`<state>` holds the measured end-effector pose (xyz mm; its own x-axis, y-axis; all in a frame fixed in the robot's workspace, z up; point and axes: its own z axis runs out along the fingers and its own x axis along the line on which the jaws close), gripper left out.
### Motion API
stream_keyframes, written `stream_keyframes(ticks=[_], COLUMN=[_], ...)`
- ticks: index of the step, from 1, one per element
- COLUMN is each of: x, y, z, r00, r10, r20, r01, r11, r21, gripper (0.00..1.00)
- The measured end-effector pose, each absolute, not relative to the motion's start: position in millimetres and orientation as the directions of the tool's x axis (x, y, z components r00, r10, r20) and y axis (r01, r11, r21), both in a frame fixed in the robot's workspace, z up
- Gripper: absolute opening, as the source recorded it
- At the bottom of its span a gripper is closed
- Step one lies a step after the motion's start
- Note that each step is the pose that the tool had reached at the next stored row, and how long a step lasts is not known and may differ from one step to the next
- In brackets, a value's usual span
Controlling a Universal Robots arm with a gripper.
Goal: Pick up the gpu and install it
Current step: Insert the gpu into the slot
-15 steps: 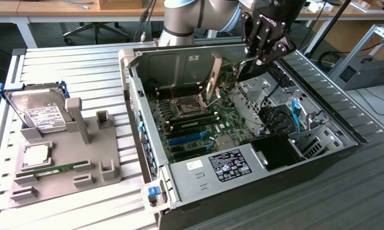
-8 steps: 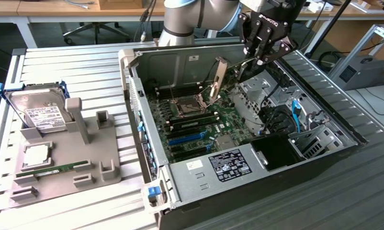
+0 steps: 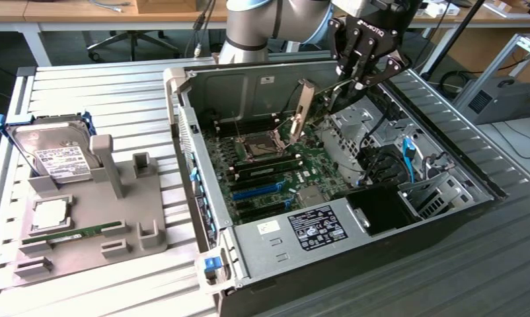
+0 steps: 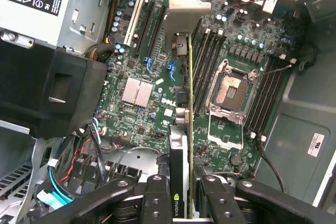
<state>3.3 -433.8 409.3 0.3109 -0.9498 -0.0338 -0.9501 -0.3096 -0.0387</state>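
In the exterior view, the claw was seen lowered into the open computer case, which lay on its side on the slatted worktop. The gpu was held between the claw's fingers, stood on edge, with its silver end bracket pointing towards the exterior view's left. The card was placed above the motherboard, close to the CPU socket. Whether its lower edge touched the board could not be told. The power supply was seen at the near end of the case. To the exterior view's left, well apart from the case, a grey fixture was set on the worktop. A hard drive in a blue frame was propped in it, and a narrow green RAM stick lay in it.

In the wrist view, the gpu was seen edge-on, its black face and green board edge running away from the claw to the silver bracket. The two black fingers were closed narrowly on the card, one against each face. The motherboard was spread beneath the card. The CPU socket was seen on one side of the card, and a small silver heat sink on the other.
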Motion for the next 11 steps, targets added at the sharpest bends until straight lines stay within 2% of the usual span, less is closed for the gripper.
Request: stream_keyframes(ticks=[11], x=[3.3], y=[-433.8], z=[408.3], r00=[0.142], r10=[-0.989], r20=[-0.034], r01=[-0.989], r11=[-0.141], r21=[-0.039], gripper=[0.27])
